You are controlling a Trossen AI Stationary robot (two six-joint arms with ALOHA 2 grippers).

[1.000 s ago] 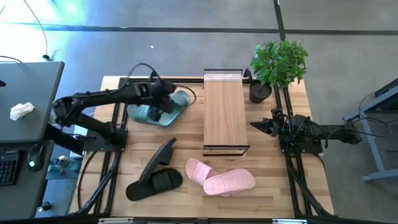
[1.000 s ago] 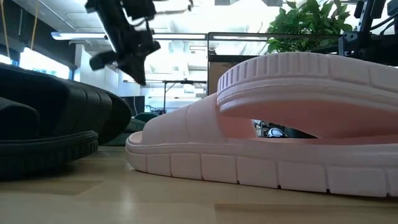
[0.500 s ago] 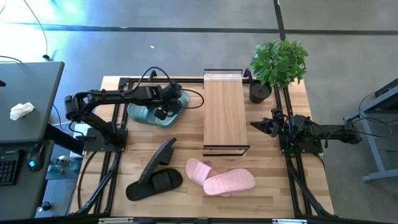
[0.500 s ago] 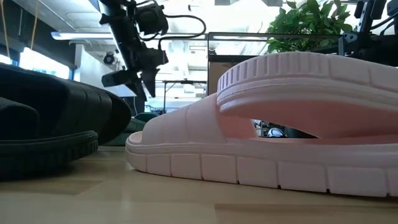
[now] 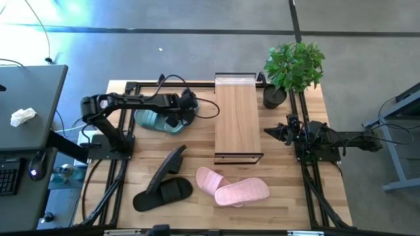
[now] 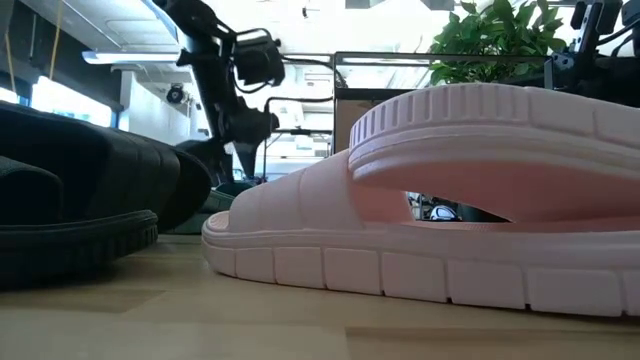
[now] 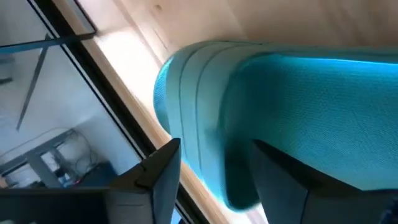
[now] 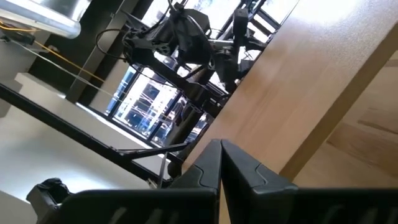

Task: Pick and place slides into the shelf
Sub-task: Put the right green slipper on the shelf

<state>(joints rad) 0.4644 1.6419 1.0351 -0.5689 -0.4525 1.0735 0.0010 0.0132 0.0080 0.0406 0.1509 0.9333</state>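
The sage green slides (image 5: 157,120) lie on the table at the far left, just left of the shelf (image 5: 237,121). My left gripper (image 5: 174,120) is low over them, open and slanting down. In the left wrist view a green slide's rounded end (image 7: 205,93) lies between its fingers (image 7: 211,180). The black slides (image 5: 164,185) and pink slides (image 5: 233,187) lie near the front edge. My right gripper (image 5: 268,132) waits shut, right of the shelf. My left gripper's fingers (image 7: 155,177) stand on either side of the green slide's rounded end (image 7: 214,155), coming from above at a slant. Whether they touch it I cannot tell.
A potted plant (image 5: 292,65) stands at the far right corner to the right of the shelf. One black slide (image 5: 172,160) leans on its edge between the green pair and the front. In the low view the pink slide (image 6: 450,200) fills the foreground.
My left gripper has come down toward the green slides and moved toward the shelf, tipping further down. Its fingers have opened. The slides have kept their places.
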